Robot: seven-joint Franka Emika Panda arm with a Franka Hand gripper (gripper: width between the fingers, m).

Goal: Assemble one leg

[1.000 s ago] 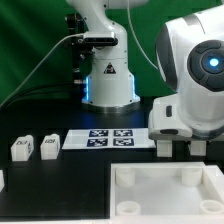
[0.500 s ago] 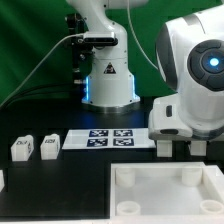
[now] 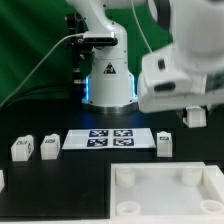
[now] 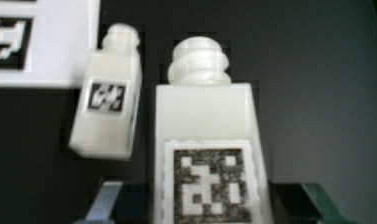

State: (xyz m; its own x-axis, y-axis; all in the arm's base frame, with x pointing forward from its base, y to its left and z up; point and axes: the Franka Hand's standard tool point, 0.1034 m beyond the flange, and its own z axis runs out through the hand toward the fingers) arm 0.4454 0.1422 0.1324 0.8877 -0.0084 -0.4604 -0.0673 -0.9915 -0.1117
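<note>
Fingers (image 4: 206,203) clamped on base of one leg (image 4: 206,130), lifted above table (image 3: 90,175); second leg (image 4: 107,100) lies just beside: raise straight, turn leg vertical, then carry toward tray (image 3: 165,195) corner hole

No readable text, brand or number anywhere. Only black-and-white square tags on the leg (image 4: 206,180) and the marker board (image 3: 110,137).

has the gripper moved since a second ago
Yes. In the exterior view the gripper has risen, judged against the marker board, uncovering a leg beside the board.
</note>
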